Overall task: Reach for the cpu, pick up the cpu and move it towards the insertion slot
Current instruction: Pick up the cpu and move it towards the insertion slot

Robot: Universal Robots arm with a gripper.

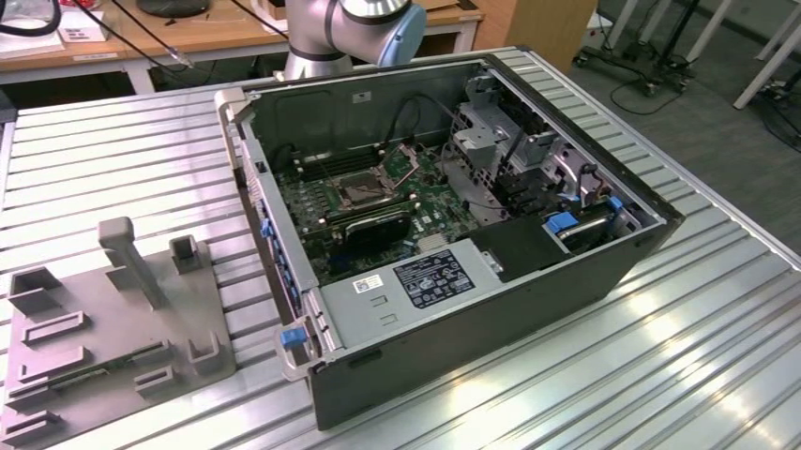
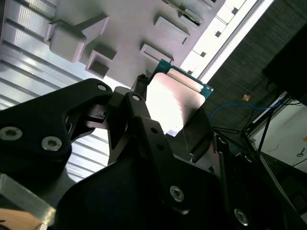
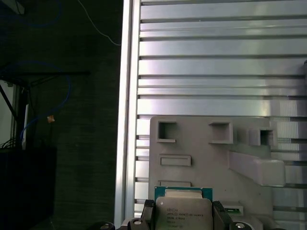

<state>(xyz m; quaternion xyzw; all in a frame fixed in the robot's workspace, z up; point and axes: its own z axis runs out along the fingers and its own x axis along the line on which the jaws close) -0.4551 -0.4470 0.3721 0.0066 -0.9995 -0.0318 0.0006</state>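
Gripper [image 3: 183, 216]: clamping the cpu [image 2: 175, 100] by two opposite edges, hovering above the grey tray [image 3: 192, 139].
Computer case [image 1: 501, 309]: lying open beside the grey tray.
Insertion slot [image 1: 355, 190]: sitting deep inside the computer case.
Risk: cpu possibly tilting in the thin edge grip, clipping the case wall.

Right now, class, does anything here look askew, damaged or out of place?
Nothing stands out. The cpu sits square between the jaws over the tray, and the slot in the open case lies unobstructed.
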